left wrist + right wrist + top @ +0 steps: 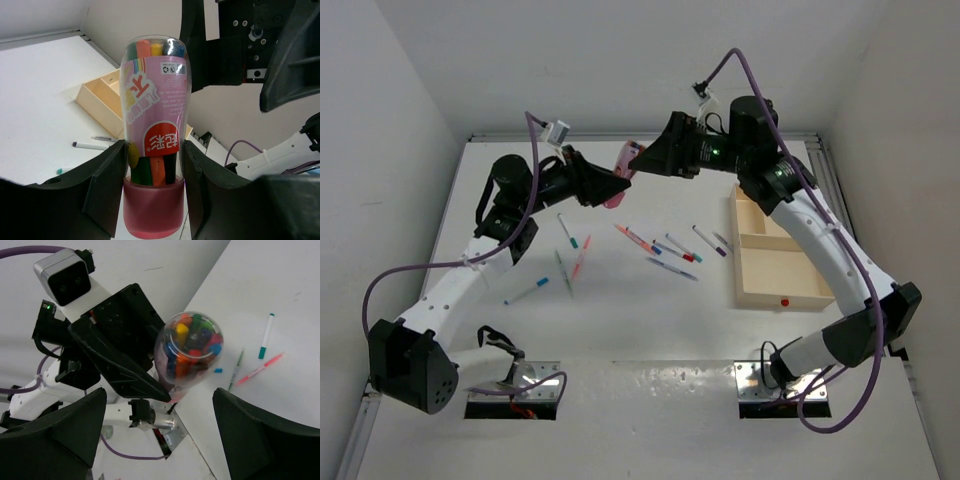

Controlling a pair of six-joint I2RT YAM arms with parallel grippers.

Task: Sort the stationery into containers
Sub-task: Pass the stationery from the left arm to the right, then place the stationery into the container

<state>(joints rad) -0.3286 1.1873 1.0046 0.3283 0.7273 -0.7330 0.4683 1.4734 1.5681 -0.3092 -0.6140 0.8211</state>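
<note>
The left gripper [154, 172] is clamped on the pink base end of a clear marker tube [155, 95] packed with coloured markers. The right gripper [160, 440] faces the tube's domed end with its jaws wide apart. Below both grippers, loose pens [678, 250] lie on the table [620, 330] beside the wooden tray [780, 272].

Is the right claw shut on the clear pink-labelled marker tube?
No, the right claw stands wide open, both fingers apart from the clear pink-labelled marker tube, which the left claw clamps.
</note>
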